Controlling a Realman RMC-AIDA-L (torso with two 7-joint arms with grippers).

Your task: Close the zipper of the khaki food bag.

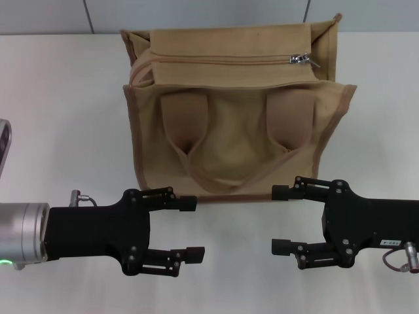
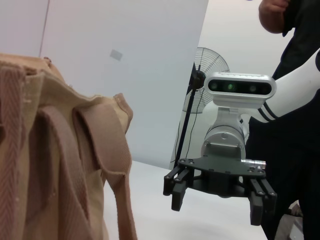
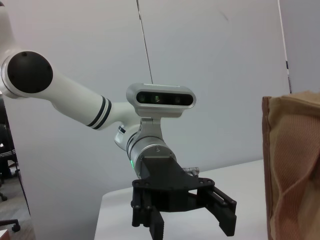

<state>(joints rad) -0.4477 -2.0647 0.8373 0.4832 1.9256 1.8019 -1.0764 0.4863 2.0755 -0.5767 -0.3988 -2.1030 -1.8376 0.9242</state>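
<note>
Khaki food bag (image 1: 236,131) upright, zipper (image 1: 229,59) closed, pull at right

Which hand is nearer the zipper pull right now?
Right. The zipper pull sits at the bag's right end, beyond the right hand; the left hand hangs farther off toward the other side.

A white desk (image 1: 65,118) is seen spanning the head view, backed by a pale panelled wall (image 1: 196,13). In the left wrist view, a standing fan (image 2: 207,65) on a dark pole is shown against a white wall, and a person in dark clothing (image 2: 295,100) is partly seen at the frame's edge.
</note>
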